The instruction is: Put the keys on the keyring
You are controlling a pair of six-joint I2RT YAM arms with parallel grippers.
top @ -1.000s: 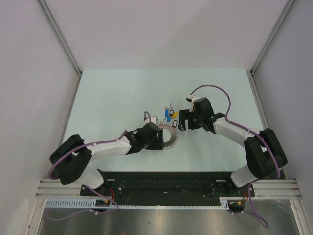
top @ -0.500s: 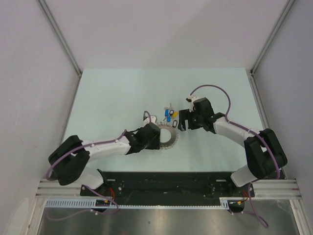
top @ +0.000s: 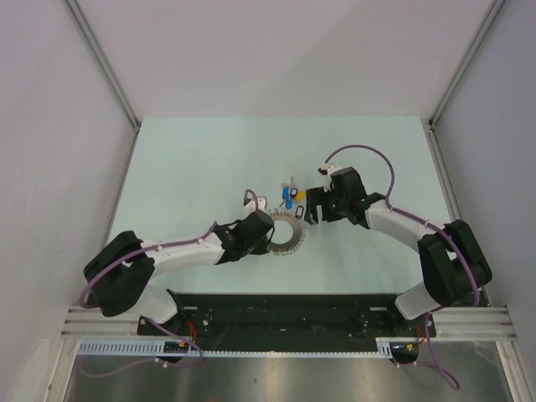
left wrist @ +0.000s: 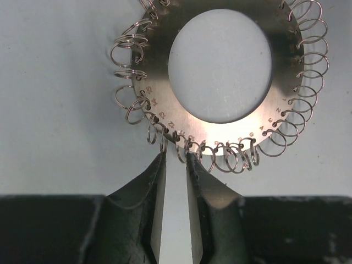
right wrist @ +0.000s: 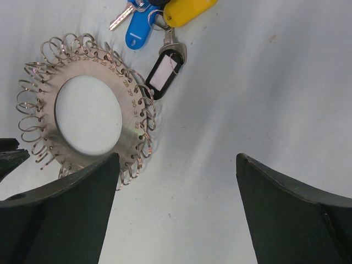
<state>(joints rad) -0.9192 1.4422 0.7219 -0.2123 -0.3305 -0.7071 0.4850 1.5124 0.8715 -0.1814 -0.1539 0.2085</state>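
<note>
The keyring point(top: 287, 234), a flat silvery disc with a wide hole and several small wire loops round its rim, lies on the pale table. In the left wrist view the keyring point(left wrist: 157, 82) fills the top. My left gripper point(left wrist: 176, 157) stands at its near rim, jaws narrowed to a slit with one wire loop between the tips and bare table showing through the gap. The keys point(top: 290, 197), with blue point(right wrist: 137, 33), yellow point(right wrist: 187, 11) and black-rimmed point(right wrist: 164, 74) tags, lie just beyond the ring, touching its rim. My right gripper point(right wrist: 176, 165) hangs open and holds nothing, right of the keyring point(right wrist: 132, 129).
White walls with aluminium posts point(top: 105, 67) close in the table on the left, back and right. A black base rail point(top: 276, 314) runs along the near edge. My left arm point(top: 180, 251) and right arm point(top: 402, 222) reach inward from the two sides.
The left jaws have narrowed sharply at the keyring's near rim, and the left wrist has crept slightly left, away from the ring. The right arm, keys and keyring have not moved.
</note>
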